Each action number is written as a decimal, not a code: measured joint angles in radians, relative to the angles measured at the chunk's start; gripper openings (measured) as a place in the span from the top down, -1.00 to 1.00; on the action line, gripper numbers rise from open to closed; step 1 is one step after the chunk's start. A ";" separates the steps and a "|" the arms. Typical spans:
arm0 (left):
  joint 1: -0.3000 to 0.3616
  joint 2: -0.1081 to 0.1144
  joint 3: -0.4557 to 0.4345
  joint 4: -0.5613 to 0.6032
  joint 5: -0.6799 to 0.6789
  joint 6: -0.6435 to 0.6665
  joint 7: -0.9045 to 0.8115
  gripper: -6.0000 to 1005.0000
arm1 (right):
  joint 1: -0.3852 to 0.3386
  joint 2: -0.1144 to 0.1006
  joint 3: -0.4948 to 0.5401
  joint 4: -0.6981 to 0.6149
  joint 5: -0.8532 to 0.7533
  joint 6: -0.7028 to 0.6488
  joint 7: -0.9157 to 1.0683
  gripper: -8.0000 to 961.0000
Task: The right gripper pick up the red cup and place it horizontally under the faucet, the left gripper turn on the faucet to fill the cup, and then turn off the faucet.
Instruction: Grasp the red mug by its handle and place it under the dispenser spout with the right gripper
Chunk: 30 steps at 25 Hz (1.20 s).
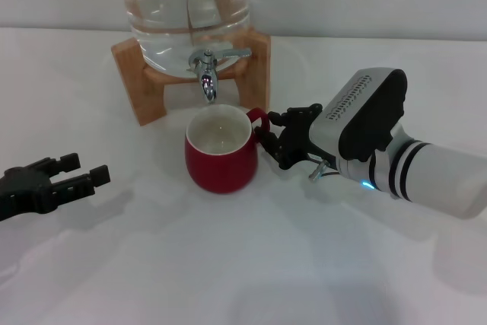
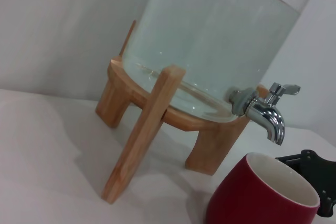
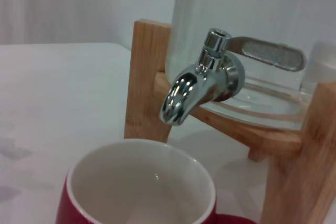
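The red cup (image 1: 221, 150) stands upright on the worktop (image 1: 251, 264) just below the faucet (image 1: 207, 74), the right gripper (image 1: 268, 136) part open at its handle and needing a straight retreat, while the left gripper (image 1: 80, 173) waits spread

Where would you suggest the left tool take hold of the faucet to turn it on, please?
Probably the flat lever handle of the faucet: it juts sideways above the spout, leaving flat faces to pinch. The left tool, low at the robot's left, would likely approach from the front.
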State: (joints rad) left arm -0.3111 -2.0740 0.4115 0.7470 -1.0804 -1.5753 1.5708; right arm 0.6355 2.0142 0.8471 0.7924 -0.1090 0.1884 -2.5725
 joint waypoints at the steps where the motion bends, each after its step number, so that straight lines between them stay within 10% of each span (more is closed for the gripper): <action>1: 0.001 0.000 0.001 0.000 0.000 0.000 0.000 -0.76 | 0.000 0.001 0.000 0.001 0.000 0.000 0.001 0.27; 30: 0.005 -0.002 -0.004 0.000 0.003 -0.006 -0.001 -0.76 | -0.058 -0.019 0.007 0.056 0.000 -0.007 0.017 0.19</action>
State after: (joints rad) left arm -0.3056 -2.0755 0.4072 0.7471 -1.0771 -1.5813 1.5694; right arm 0.5773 1.9949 0.8539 0.8485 -0.1086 0.1817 -2.5551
